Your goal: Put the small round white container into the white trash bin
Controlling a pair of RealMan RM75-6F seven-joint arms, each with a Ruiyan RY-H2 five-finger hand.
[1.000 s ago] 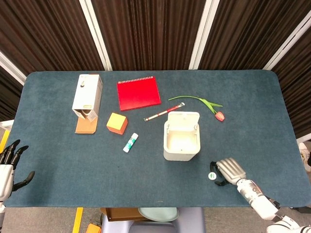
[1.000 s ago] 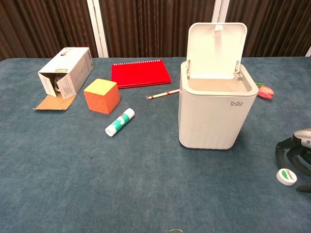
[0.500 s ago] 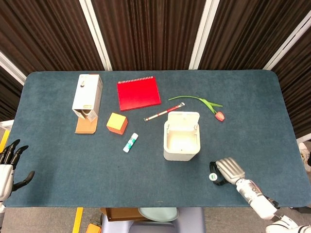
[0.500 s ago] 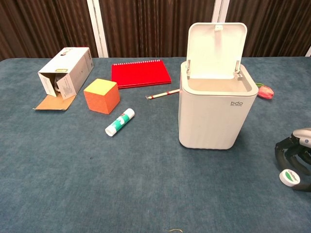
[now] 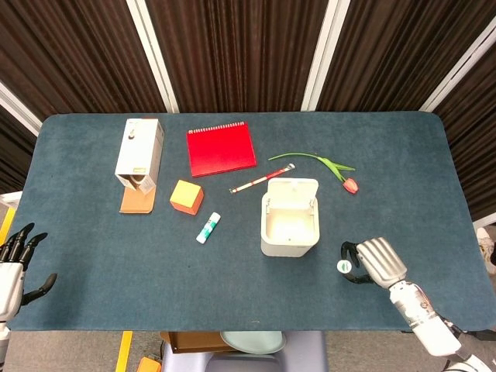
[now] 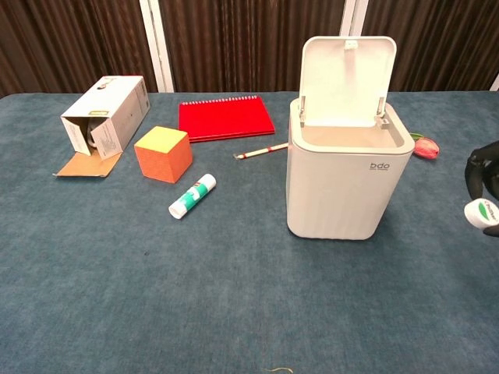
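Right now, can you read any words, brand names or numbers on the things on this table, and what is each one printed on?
"bdo": on the front wall of the white trash bin.
Green print on the lid of the small round white container held by the right hand: too blurred to read.
Label on the glue stick: too small to read.
Yellow label on the cardboard box: too small to read.

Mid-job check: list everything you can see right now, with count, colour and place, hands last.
container: 1, white, held right of the bin
bin: 1, white, lid open, centre-right
notebook: 1, red, far centre
pen: 1, red-white, behind the bin
tulip: 1, pink, green stem, far right
cube: 1, orange, left of centre
glue stick: 1, white-green, near the cube
box: 1, white, open, far left
table: 1, blue
right hand: holds the container
left hand: open, left edge
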